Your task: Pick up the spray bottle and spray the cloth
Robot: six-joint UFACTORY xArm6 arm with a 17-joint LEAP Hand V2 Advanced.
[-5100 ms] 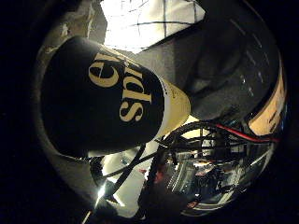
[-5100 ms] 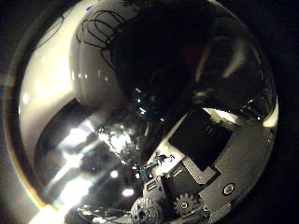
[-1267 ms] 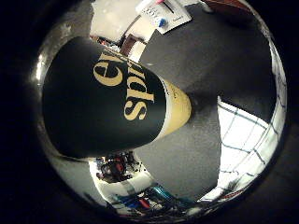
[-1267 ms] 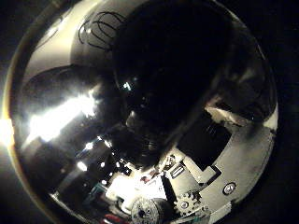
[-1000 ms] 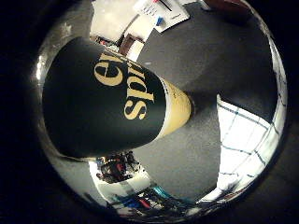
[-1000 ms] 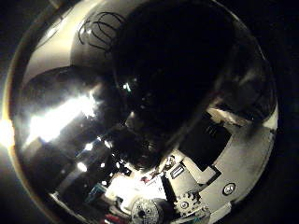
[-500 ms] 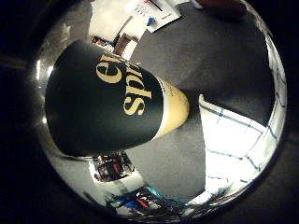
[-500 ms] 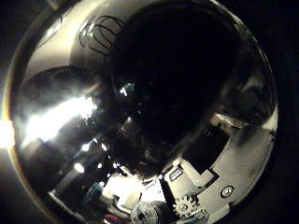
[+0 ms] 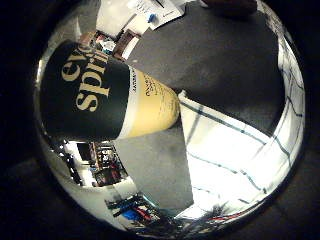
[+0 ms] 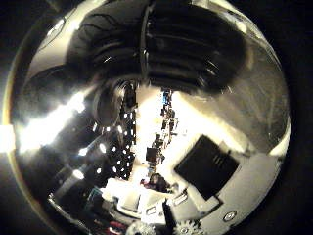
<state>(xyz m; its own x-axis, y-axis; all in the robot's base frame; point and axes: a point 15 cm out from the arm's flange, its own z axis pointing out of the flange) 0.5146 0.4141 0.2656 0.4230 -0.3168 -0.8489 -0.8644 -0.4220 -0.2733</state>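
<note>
The spray bottle is in front of my palm, a little away from it: a dark green upper body with yellow letters, a white band and a pale yellow lower part. Its base end is beside the corner of the cloth, white with thin dark grid lines, which is spread on the dark grey table below. In the thumb side view the bottle's black ribbed top crosses the picture. White and black parts of my right hand and a small gear show at the rim. The fingers around the bottle are hidden.
White papers lie on the table's far part, with a dark brown object beside them. Shelves and room clutter show beyond the table's edge. Bright lights glare in the thumb side view.
The view has swung over the table, so the cloth now fills far more of it, beside the bottle's base. The bottle has come away from the palm, and its ribbed top now shows.
</note>
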